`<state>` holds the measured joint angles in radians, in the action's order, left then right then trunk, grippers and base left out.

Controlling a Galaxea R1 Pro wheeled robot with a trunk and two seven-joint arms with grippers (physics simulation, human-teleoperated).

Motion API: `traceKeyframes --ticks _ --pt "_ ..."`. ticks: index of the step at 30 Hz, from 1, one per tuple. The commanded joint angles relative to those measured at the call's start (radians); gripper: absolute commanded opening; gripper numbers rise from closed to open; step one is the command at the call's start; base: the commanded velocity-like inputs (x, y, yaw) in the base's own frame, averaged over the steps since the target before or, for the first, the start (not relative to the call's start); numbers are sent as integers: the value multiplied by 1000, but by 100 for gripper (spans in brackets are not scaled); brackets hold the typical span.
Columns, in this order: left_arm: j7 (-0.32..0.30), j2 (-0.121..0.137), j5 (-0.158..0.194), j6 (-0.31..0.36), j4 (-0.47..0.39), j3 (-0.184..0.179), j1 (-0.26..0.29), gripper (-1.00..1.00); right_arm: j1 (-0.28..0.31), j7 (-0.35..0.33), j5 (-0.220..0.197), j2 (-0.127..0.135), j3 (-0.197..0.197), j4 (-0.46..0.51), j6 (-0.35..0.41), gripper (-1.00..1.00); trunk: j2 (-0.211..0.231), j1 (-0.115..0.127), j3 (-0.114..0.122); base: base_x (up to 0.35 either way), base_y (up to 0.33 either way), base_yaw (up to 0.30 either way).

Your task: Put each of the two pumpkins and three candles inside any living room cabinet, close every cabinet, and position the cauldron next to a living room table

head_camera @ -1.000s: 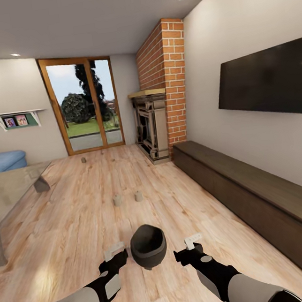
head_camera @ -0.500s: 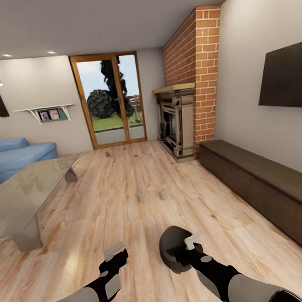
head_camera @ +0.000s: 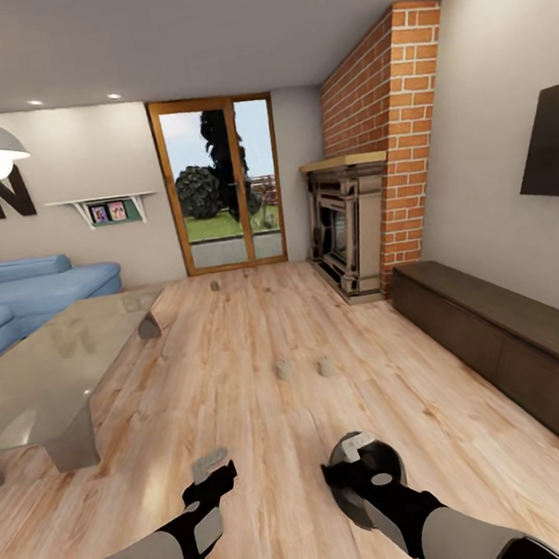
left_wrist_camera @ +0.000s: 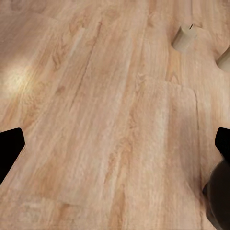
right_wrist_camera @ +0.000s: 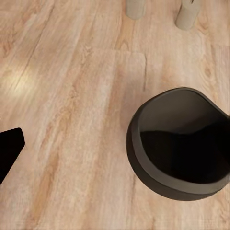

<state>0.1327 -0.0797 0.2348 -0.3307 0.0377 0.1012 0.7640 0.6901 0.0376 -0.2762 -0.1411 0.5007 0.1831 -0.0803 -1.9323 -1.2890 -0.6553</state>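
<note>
While the head view looks down the living room, the cauldron [head_camera: 367, 479] sits on the floor at lower centre-right, right behind the right gripper [head_camera: 359, 444]; left gripper [head_camera: 211, 462] is well apart, lower left. Coffee table [head_camera: 47, 378] lies far left, so the pot wants moving leftward; right arm is nearer. Two candles [head_camera: 284, 370] stand mid-frame, a third [head_camera: 215, 285] near the glass door. Cabinet [head_camera: 507, 348] runs along the right wall, shut. Left wrist: candle [left_wrist_camera: 186, 37] upper right, cauldron edge lower right; jaws spread, empty. Right wrist: cauldron mouth [right_wrist_camera: 179, 148] lower right, upright; jaws' state can't tell.
</note>
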Motion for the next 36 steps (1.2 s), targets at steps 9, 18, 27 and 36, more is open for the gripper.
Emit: traceKeyframes --ticks 9,18,27,36 --pt "0 0 7 -6 4 8 1 100 1 4 -9 0 9 -2 -4 100 0 0 12 247 236 0" --pt "0 0 8 -5 4 8 1 100 0 4 -9 0 8 -2 -4 100 0 0 13 279 229 0" --pt "0 0 8 -5 4 8 2 100 1 4 -9 0 8 -2 -4 100 0 0 13 285 229 0" --pt "0 0 8 -5 4 8 2 100 1 4 -9 0 7 -1 -4 100 0 0 13 286 229 0"
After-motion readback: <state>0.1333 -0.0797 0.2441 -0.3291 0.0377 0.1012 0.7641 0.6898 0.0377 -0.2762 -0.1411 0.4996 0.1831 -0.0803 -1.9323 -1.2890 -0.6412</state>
